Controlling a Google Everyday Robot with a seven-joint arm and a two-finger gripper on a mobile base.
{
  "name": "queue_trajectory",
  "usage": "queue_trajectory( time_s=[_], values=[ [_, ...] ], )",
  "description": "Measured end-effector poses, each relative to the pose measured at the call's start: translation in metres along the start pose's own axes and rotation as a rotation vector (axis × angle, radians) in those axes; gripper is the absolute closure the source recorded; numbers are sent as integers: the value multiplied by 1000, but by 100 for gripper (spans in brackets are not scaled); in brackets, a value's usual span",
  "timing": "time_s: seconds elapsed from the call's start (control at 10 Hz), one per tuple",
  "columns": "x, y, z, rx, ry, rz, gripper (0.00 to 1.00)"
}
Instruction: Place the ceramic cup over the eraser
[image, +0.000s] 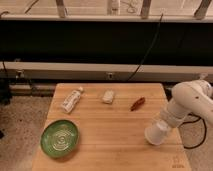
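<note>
A green bowl is sitting at left; the eraser is lying mid-table, near the far edge. At right the gripper is gripping the tilted ceramic cup — best carrying it leftward, turning its mouth down, centring before lowering.

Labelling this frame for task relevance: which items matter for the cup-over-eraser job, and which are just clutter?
In the job:
ceramic cup, at the right edge of the table
eraser, far centre
pincer, at the cup

Lying about:
green plate, near left
white tube, far left
reddish-brown item, right of the eraser
</note>
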Motion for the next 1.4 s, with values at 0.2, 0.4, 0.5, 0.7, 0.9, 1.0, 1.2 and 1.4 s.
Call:
queue_trajectory(
  time_s=[0.2, 0.4, 0.5, 0.7, 0.9, 1.0, 1.2, 1.4],
  values=[
    [4, 2, 9, -8, 8, 15, 57],
    [6, 4, 14, -13, 13, 23, 36],
    [7, 4, 15, -17, 14, 22, 26],
    [5, 6, 15, -25, 15, 16, 20],
    [4, 8, 13, -28, 17, 11, 20],
    [4, 9, 11, -27, 19, 9, 20],
    [4, 10, 6, -19, 21, 7, 20],
    [2, 10, 7, -24, 23, 2, 20]
  ],
)
